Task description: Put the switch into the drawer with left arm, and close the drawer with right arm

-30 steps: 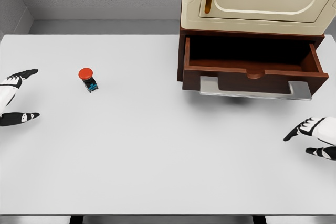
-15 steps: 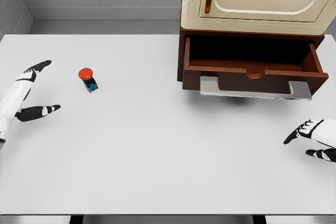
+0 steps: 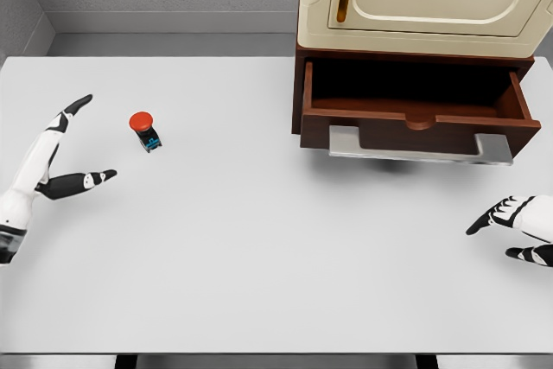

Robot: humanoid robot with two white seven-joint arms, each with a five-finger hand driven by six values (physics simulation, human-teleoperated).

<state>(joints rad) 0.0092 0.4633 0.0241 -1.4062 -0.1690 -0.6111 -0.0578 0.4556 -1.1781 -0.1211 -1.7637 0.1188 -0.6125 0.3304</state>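
On the left of the white table (image 3: 259, 257), a clear advance over the last second: left hand (image 3: 39, 174) now well in from the edge, reaching toward the switch (image 3: 145, 130), where a second ago only its tips showed at the border. Fingers (image 3: 67, 111) spread wide, thumb apart, nothing held. Not yet touching the switch; a gap of bare table between them. Switch itself unmoved: standing on the table with its red button up and dark base below, well apart from the drawer (image 3: 415, 110), off to that drawer's left.

At the right edge, right hand (image 3: 517, 229) barely shifted, loosely unclenched, empty, resting low and in front of the drawer's right end. Drawer unchanged too: pulled fully open beneath the cream cabinet (image 3: 423, 2), dark inside, metal handle (image 3: 421, 149) across the front.

Judged from this: approach under way, grasp not yet begun. Likely next, closing the remaining gap and bringing thumb and fingers around the small base. Risk of tipping or nudging the switch away, given how small and top-heavy it looks. Closing of the drawer to wait until the switch lies inside.
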